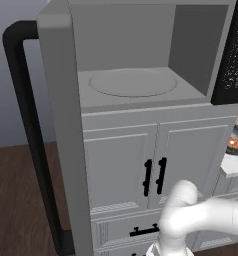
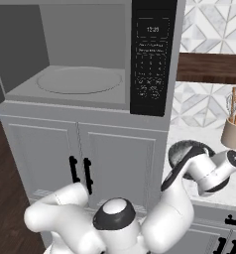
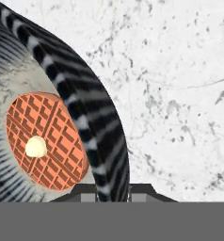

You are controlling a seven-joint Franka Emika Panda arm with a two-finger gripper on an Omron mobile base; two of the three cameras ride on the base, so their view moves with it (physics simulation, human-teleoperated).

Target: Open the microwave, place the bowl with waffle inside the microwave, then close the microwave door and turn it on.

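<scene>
bowl rim (image 3: 92, 127): striped dark and pale, closest to the hand camera, running between the two finger tips
gripper (image 3: 113, 192): closed on the bowl's rim, one tip inside the wall, one outside
waffle (image 3: 43, 141): round, orange, lying in the bowl with a pale dab on top
counter (image 3: 180, 94): white marbled stone under the bowl, to the right of the microwave
microwave (image 2: 80, 59): cavity open, turntable plate (image 1: 132, 82) bare
microwave door (image 1: 58, 125): swung wide to the left, black bar handle (image 1: 31, 140) on its outer edge
button panel (image 2: 152, 59): black, at the cavity's right
utensil holder (image 2: 234, 130): on the counter, by the tiled wall
</scene>
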